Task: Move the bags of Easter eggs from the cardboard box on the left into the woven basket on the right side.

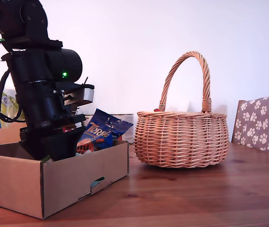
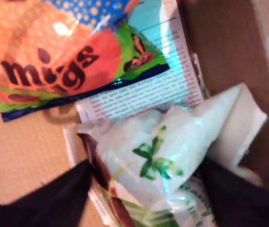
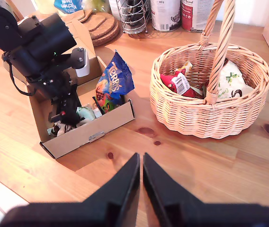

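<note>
My first gripper (image 2: 144, 189), spread astride the white bag (image 2: 172, 156) in the cardboard box (image 1: 85, 172), may snag the orange bag (image 2: 54, 56) at 11 o'clock; my second gripper (image 3: 140, 177), pressed together, idles.

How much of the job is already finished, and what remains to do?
Partly done: the woven basket already holds a red bag and a white bag. My first end effector straddles a white bag with a green palm in the cardboard box. The blue Terry's bag and an orange bag remain.
</note>
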Robot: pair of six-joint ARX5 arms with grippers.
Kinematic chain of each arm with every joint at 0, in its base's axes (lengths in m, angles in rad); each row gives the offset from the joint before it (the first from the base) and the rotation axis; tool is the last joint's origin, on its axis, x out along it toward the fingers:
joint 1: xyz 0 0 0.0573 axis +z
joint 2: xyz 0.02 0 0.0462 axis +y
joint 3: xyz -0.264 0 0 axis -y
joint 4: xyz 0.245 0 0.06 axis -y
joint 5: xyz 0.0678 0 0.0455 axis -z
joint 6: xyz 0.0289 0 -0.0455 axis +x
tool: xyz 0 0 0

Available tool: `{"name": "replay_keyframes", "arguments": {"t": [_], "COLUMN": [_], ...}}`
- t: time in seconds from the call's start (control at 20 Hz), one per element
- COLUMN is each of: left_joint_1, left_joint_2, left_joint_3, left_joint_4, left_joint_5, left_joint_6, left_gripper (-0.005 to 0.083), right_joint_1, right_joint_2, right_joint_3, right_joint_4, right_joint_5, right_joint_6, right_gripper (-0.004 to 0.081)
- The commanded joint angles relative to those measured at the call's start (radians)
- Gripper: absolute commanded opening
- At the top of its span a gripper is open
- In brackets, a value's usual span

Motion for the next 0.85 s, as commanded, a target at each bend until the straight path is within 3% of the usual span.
{"name": "replay_keyframes", "arguments": {"t": [0.0,0.45,0.6,0.8], "left_joint_1": [0.002,0.002,0.003,0.004], "left_joint_2": [0.039,-0.134,-0.198,-0.253], "left_joint_3": [-0.022,-0.022,-0.022,-0.022], "left_joint_4": [-0.005,-0.057,-0.077,-0.088], "left_joint_5": [-0.009,-0.010,-0.010,-0.010], "left_joint_6": [0.019,0.022,0.023,0.023], "left_gripper": [0.0318,0.0257,0.0188,0.0182], "right_joint_1": [-0.002,-0.002,-0.002,-0.002], "right_joint_2": [0.000,0.000,0.000,0.000], "right_joint_3": [0.005,0.005,0.005,0.005], "right_joint_4": [0.006,0.006,0.006,0.006], "right_joint_5": [-0.003,-0.003,-0.003,-0.003], "right_joint_6": [-0.006,-0.006,-0.006,-0.006], "right_gripper": [-0.0011,-0.0011,-0.0011,-0.0011]}}
